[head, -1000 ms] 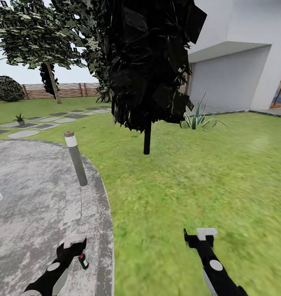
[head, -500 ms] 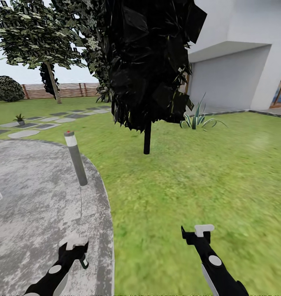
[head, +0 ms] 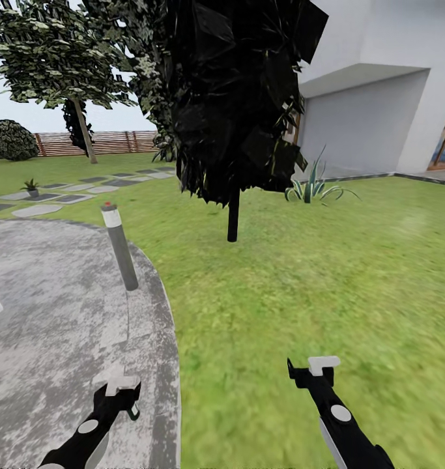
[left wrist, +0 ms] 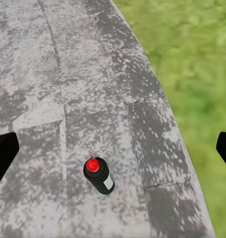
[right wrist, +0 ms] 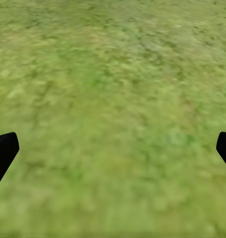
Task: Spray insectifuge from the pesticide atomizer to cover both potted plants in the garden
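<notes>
Left wrist view shows me the pesticide atomizer (left wrist: 99,175) standing on the stone patio (left wrist: 53,99), between my left gripper's (left wrist: 113,148) wide-spread fingers; right gripper (right wrist: 113,148) gapes over grass (right wrist: 113,99).

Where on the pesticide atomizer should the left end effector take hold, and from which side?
Probably around the dark body of the pesticide atomizer, below its red-topped head, coming down from above. It stands upright on the stone patio, and the left end effector is open above it.
</notes>
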Robot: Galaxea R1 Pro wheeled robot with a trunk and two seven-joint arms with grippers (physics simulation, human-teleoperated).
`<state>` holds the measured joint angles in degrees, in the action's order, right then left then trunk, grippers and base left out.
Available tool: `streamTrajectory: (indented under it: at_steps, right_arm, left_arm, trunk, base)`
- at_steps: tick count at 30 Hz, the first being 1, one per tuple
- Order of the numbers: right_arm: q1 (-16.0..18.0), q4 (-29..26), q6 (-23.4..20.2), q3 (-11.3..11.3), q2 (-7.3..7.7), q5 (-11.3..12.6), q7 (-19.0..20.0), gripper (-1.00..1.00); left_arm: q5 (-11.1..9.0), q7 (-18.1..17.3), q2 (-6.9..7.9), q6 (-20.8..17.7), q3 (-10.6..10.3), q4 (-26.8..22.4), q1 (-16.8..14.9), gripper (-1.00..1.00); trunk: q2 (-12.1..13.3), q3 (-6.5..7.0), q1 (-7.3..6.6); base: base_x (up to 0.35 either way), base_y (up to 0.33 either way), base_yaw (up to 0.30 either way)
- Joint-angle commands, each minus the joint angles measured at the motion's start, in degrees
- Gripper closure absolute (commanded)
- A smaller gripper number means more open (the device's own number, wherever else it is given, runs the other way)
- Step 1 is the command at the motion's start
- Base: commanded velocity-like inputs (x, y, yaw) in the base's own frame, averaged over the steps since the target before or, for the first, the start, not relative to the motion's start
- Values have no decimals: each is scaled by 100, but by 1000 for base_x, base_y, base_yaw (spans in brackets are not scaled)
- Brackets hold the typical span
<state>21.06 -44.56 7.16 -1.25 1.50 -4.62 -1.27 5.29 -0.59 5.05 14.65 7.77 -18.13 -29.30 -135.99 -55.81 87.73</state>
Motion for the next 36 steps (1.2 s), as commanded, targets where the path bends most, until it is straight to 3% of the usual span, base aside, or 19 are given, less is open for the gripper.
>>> streamTrajectory:
  at_steps: [1,18,36]
  right_arm:
    - [3,4,14,-4,-1,-48,-13,-100]
    - [3,0,28,-14,-1,-36,-22,-100]
    - [3,-6,23,-14,-3,-32,-30,-100]
  left_arm:
    - [55,-5,-3,24,42,7,-5,-100]
    - [34,-2,-4,29,49,11,-5,-100]
    - [17,-2,-4,38,62,11,-5,-100]
  trunk:
    - [-44,-23,21]
    - [-725,-369,395]
    - [-749,-926,441]
  base:
    - [0,0,0]
    - [0,0,0]
    - [0,0,33]
